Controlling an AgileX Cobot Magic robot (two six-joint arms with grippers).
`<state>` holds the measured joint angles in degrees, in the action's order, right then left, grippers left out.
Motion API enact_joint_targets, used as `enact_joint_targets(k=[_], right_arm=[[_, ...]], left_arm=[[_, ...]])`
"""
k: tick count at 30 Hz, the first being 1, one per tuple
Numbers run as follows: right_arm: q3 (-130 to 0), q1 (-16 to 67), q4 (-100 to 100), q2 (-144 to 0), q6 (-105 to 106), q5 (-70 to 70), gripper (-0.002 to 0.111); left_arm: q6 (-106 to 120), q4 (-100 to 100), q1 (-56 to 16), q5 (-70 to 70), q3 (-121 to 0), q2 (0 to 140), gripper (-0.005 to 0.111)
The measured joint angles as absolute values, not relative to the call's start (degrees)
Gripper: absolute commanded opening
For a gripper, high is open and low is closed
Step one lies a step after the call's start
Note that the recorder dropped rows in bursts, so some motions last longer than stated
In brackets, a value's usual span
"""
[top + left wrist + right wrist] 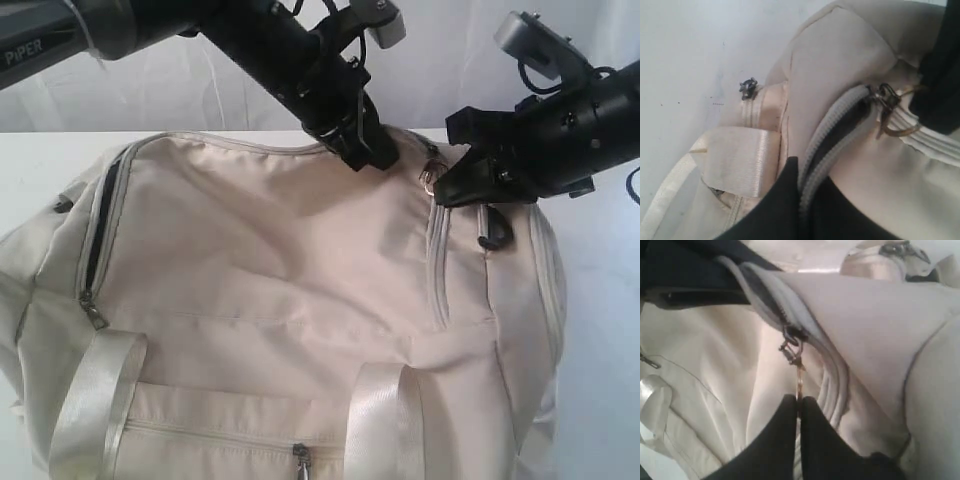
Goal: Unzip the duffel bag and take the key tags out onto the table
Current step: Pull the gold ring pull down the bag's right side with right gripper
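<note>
Right gripper (799,407) is clamping tight on the metal zipper pull (796,360) of the top zip. Left gripper (807,177) is pressing closed, apparently nipping zip tape and fabric of the duffel bag (270,260); that contact is partly hidden. The bag is lying on the white table (600,330), with a pale backdrop (200,95) hanging behind. Both grippers are meeting the bag along its upper seam, close together.

The duffel bag (250,270) runs past the bottom edge; contents apparently hidden.
</note>
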<state>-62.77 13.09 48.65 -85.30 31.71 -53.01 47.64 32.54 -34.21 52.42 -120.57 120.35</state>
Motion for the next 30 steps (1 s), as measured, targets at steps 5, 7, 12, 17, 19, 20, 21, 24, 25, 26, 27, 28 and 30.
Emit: enact_joint_targets(k=[5, 7, 12, 17, 19, 20, 21, 24, 25, 26, 27, 28, 30], right_arm=[[-62.77, 13.00, 43.10, -85.39, 29.03, -54.73, 0.000], [-62.77, 13.00, 42.04, -85.39, 27.55, -54.69, 0.000], [-60.66, 13.00, 41.68, -84.24, 27.03, -52.75, 0.000], [-60.57, 13.00, 41.11, -83.74, 26.06, -52.56, 0.000], [-60.57, 13.00, 41.11, -83.49, 25.68, -52.56, 0.000], [-60.57, 13.00, 41.11, -83.39, 25.68, -52.67, 0.000], [-60.57, 13.00, 41.11, -83.25, 25.68, -52.76, 0.000], [-60.57, 13.00, 41.23, -82.23, 25.56, -52.79, 0.000], [-60.57, 13.00, 41.23, -82.10, 25.56, -52.79, 0.000], [-60.57, 13.00, 41.23, -81.79, 25.56, -52.93, 0.000], [-60.57, 13.00, 41.23, -81.38, 25.56, -53.21, 0.000], [-60.33, 13.00, 41.23, -81.09, 25.56, -53.18, 0.000], [-59.70, 13.00, 41.23, -80.01, 25.56, -53.18, 0.000]], left_arm=[[47.22, 32.77, -34.64, 48.65, -120.47, 120.35, 0.000], [47.22, 32.77, -34.64, 48.65, -120.47, 120.35, 0.000], [47.22, 33.12, -33.93, 48.02, -120.13, 119.48, 0.000], [47.22, 33.22, -33.06, 48.65, -120.03, 118.45, 0.000], [47.22, 33.35, -32.84, 48.75, -119.78, 118.03, 0.000], [47.22, 33.35, -32.72, 48.87, -119.66, 117.77, 0.000], [47.22, 33.35, -32.61, 49.01, -119.66, 117.64, 0.000], [47.22, 33.45, -32.24, 49.15, -119.66, 117.16, 0.000], [47.22, 33.45, -32.14, 49.15, -119.66, 117.06, 0.000], [47.22, 33.45, -31.90, 49.26, -119.66, 116.94, 0.000], [47.22, 33.45, -31.90, 49.26, -119.66, 116.94, 0.000], [47.22, 33.45, -31.90, 49.41, -119.66, 116.82, 0.000], [47.22, 33.45, -31.79, 49.51, -119.66, 116.69, 0.000]])
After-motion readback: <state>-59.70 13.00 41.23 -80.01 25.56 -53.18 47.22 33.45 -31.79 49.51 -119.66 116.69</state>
